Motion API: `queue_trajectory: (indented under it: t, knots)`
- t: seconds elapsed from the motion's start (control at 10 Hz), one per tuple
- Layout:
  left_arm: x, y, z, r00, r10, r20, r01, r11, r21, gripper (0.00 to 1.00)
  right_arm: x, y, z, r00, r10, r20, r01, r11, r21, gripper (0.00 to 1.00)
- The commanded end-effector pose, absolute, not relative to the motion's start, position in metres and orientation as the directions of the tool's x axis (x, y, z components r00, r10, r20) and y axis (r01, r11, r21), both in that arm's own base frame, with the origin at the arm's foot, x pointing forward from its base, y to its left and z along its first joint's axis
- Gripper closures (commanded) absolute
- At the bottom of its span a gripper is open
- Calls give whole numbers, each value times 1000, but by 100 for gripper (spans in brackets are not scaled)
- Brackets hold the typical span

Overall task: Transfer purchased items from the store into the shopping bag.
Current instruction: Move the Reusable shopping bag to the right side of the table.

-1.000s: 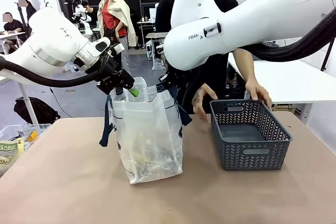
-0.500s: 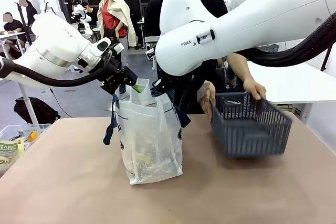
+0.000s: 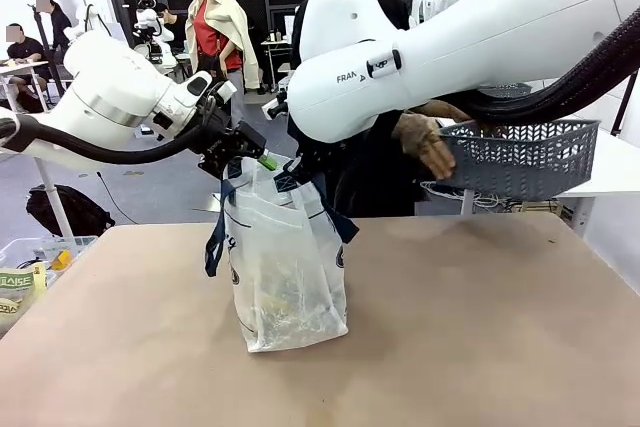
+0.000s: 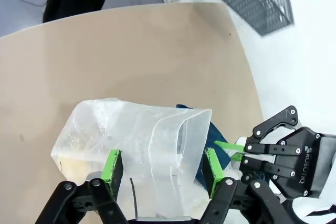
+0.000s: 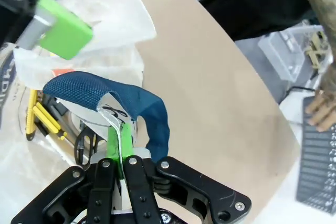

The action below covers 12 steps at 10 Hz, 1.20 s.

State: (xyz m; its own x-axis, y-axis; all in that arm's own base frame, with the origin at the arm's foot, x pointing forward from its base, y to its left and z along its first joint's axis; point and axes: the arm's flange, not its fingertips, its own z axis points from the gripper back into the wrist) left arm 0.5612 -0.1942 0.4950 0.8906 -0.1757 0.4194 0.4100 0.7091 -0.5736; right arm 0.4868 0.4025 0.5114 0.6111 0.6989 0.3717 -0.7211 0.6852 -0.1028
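The shopping bag point(image 3: 288, 267) stands upright mid-table, translucent white with navy handles. Through its plastic, yellowish purchased items point(image 3: 270, 302) show low inside; yellow and dark ones point(image 5: 39, 116) lie at its bottom. My left gripper point(image 3: 250, 157) is at the bag's left rim, its jaws wide, with the bag's mouth point(image 4: 157, 135) between the green pads point(image 4: 112, 165). My right gripper point(image 5: 118, 148) is shut on the rim by a navy handle point(image 5: 131, 103). The store, a dark grey slotted basket point(image 3: 520, 157), is held in the air by the person's hands, off to the right.
The person stands across the table, one hand point(image 3: 425, 142) on the basket's near end. A clear bin point(image 3: 30, 252) with packaged goods sits at the table's left edge. Bare tabletop point(image 3: 480, 327) lies to the right of the bag.
The person has lifted the basket off the table, up and to the right. Both grippers kept their hold at the bag's mouth and shifted slightly right with it.
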Motion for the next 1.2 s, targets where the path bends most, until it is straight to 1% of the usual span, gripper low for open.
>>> queue_trajectory:
  t: [0.0,0.2,0.7,1.1]
  knots:
    - [568,-197,492,876,-190,444,446,670,-593,21,492,409,510,565,732,381,-770,634,-76,100]
    - [571,-203,492,878,-193,438,445,665,-600,21,491,414,508,539,746,391,-790,609,-71,100]
    - [577,-205,490,878,-174,445,446,635,-631,21,489,425,504,510,776,370,-812,577,-90,100]
    - [596,-218,478,913,-168,371,386,651,-654,21,479,430,503,475,797,373,-829,547,-114,100]
